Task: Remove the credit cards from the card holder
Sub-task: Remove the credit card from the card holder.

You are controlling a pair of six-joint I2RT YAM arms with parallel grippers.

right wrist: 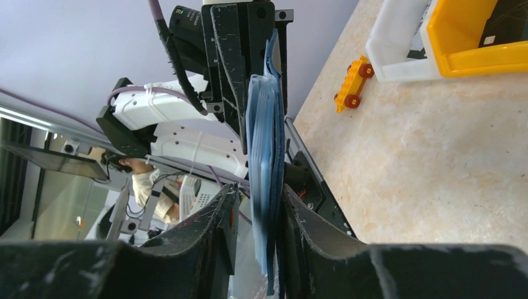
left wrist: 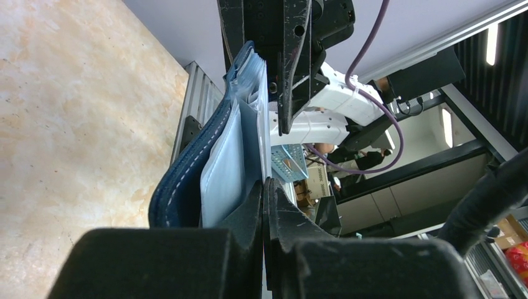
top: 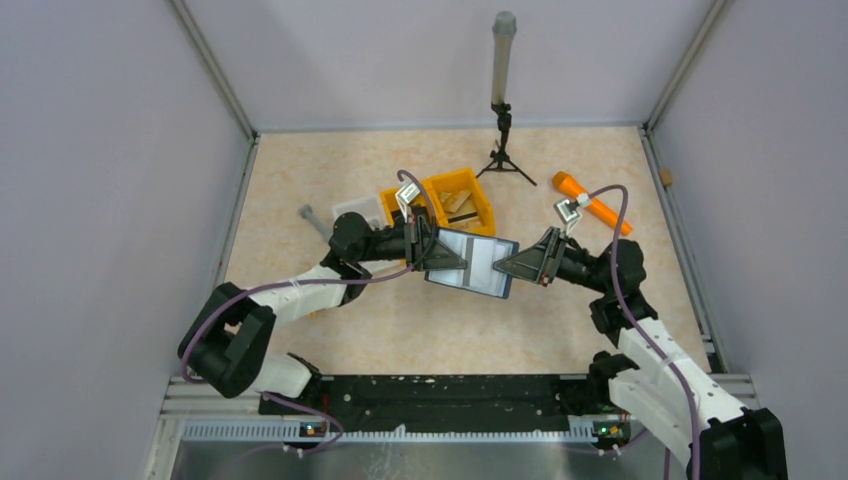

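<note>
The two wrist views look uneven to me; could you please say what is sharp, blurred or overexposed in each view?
Left wrist: the left hand is a dark, soft mass up close, the card holder sharp down to its stitching, the ceiling lights blown out. Right wrist: the right hand is blurred too, the table crisp. Top external: even light, faint shadows.

The tabletop (top: 400, 330) is evenly and brightly lit from above, with only faint, soft shadows cast beneath the arms (top: 300, 290). Ceiling strip lights (left wrist: 492, 43) are blown out in the left wrist view (upper right corner). The card holder (right wrist: 264, 156) is rendered sharp in both wrist views; the fingers (right wrist: 205, 233) nearest the lens are slightly softened.
</note>
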